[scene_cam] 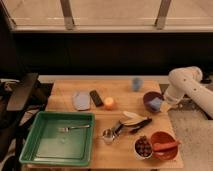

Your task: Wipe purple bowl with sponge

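1. Your claw [164, 101] sits at the right-hand rim of the purple bowl [147, 98], at the end of the white arm that reaches in from the bowl's right.
2. The sponge [156, 104] lies inside the purple bowl, in its right half, right at the tip of the claw (you cannot tell whether the claw is clamped on it or only resting against it).
3. The part of the bowl you need to wipe therefore lies left of the claw, toward the bowl's middle. Judge the wipe as a sweep leftward across the inside, away from the arm.
4. You cannot make out the sponge's long axis; it shows only as a small pale blue block.
5. The purple bowl stands near the right edge of the table [62, 102]. The light blue cup [136, 84] is behind and left of the bowl, apart from it.
6. No brand, label or writing can be read on the bowl or anything near it.
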Robot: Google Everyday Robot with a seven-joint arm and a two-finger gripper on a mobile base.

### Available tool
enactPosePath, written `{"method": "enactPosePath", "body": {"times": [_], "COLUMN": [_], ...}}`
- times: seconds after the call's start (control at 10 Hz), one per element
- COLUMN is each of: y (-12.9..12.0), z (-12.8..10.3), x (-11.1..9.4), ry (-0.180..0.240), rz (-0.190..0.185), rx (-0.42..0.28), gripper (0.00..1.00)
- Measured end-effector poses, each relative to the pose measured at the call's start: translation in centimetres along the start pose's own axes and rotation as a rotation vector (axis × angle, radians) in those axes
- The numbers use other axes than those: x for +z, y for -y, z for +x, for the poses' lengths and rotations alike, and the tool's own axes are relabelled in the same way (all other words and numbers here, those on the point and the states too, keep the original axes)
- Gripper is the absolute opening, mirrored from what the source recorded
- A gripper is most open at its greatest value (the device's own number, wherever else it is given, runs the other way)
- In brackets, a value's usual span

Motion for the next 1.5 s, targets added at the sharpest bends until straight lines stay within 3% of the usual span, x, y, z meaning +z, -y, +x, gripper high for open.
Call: {"method": "enactPosePath", "body": {"times": [0.5, 0.8, 1.0, 1.3, 1.5], "y": [2.5, 0.9, -0.8, -1.4, -0.3], "z": [-2.0, -4.0, -4.4, -2.4, -1.2], "x": [-1.1, -1.1, -0.8, -0.6, -0.8], "ry": [-0.008, 0.015, 0.023, 0.009, -0.006], "rz": [0.058, 0.055, 0.031, 0.017, 0.032], "rx": [-0.01, -0.062, -0.091, -0.072, -0.044], "gripper": [0.0, 0.0, 0.0, 0.0, 0.0]}}
